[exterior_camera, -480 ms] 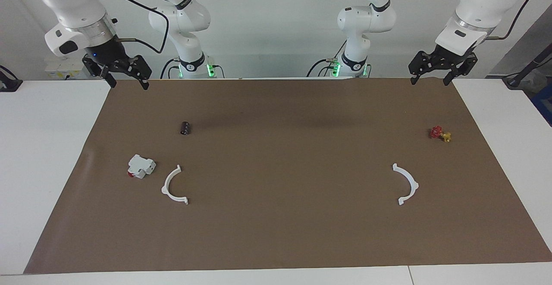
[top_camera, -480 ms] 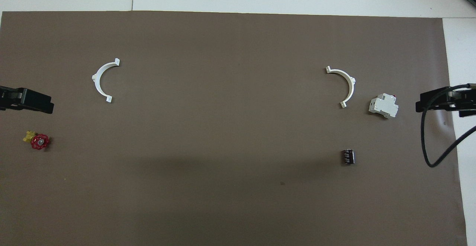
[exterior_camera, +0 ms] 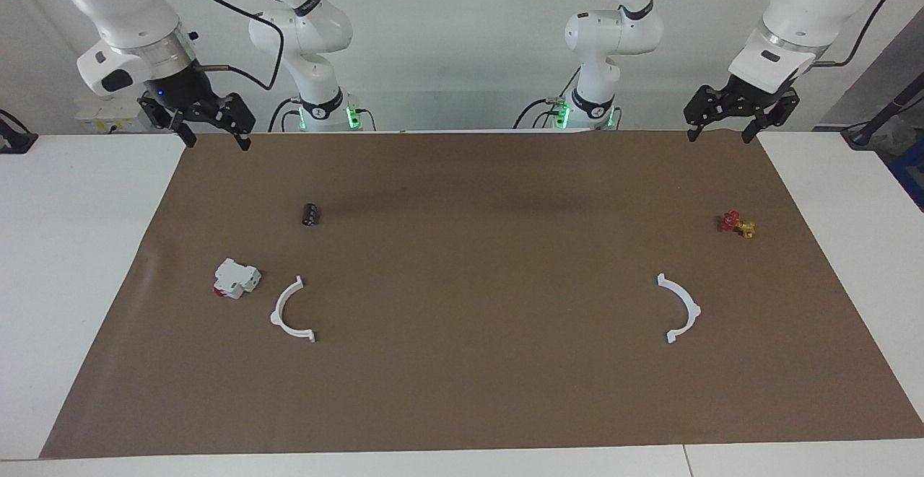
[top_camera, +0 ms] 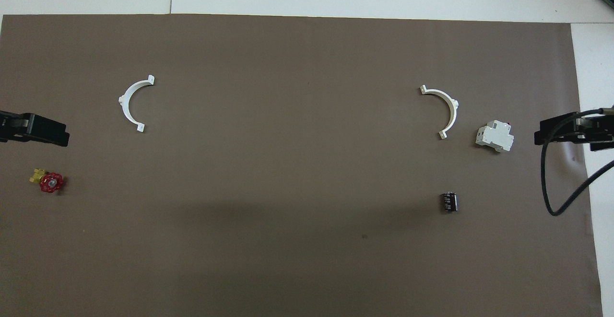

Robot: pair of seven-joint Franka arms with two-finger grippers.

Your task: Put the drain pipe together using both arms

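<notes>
Two white half-rings of the drain pipe lie flat and far apart on the brown mat (exterior_camera: 462,405). One half-ring (exterior_camera: 277,311) lies toward the right arm's end, also in the overhead view (top_camera: 452,106). The other half-ring (exterior_camera: 693,307) lies toward the left arm's end, also in the overhead view (top_camera: 123,101). My right gripper (exterior_camera: 216,141) hangs open and empty, raised over the mat's side edge nearest its base; only its tip (top_camera: 556,132) shows in the overhead view. My left gripper (exterior_camera: 720,133) hangs open and empty, raised over the mat's other side edge, with its tip (top_camera: 48,132) in the overhead view.
A white-and-red blocky part (exterior_camera: 236,278) lies beside the half-ring at the right arm's end. A small black cylinder (exterior_camera: 310,213) lies nearer to the robots than that part. A red-and-yellow valve (exterior_camera: 736,224) lies nearer to the robots than the other half-ring. A black cable (top_camera: 551,182) hangs from the right arm.
The right gripper has shifted very slightly. The left arm and everything on the mat have stayed where they were.
</notes>
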